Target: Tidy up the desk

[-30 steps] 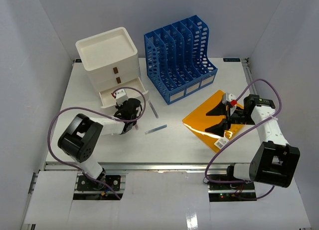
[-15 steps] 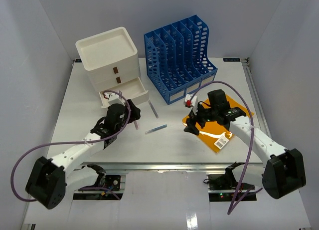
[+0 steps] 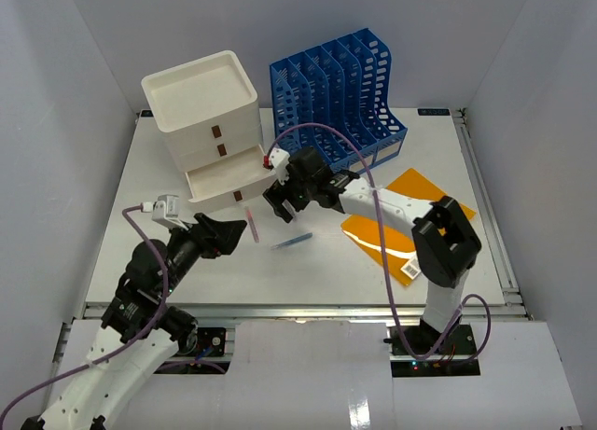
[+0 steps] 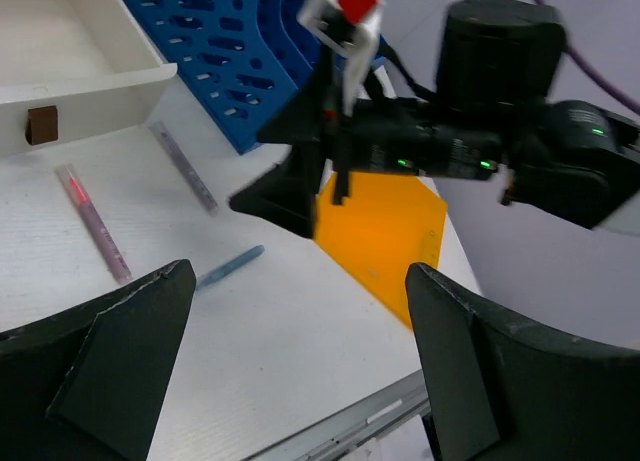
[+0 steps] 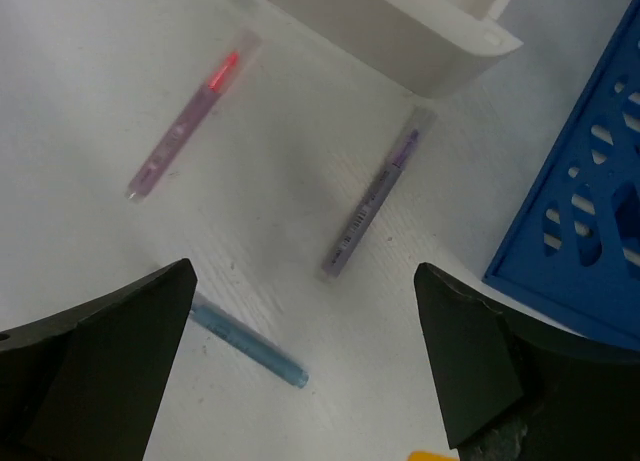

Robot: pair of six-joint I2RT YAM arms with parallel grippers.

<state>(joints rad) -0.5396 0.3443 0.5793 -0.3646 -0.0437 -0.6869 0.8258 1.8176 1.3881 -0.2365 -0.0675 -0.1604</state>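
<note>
Right gripper (image 3: 280,202) gapes empty over the purple pen (image 5: 372,199); better to straddle its barrel crosswise before closing. Left gripper (image 3: 229,236) gapes too.

No word or number can be read anywhere. A white barcode sticker (image 3: 416,266) sits on the near corner of the flat orange plastic folder (image 3: 373,234), just in front of the blue slotted plastic file rack (image 3: 336,104); its bars show, its digits are too small. White label strips (image 3: 328,179) on the rack's base show no legible writing. Print along the translucent purple pen (image 5: 372,196) beside the rack is blurred.
</note>
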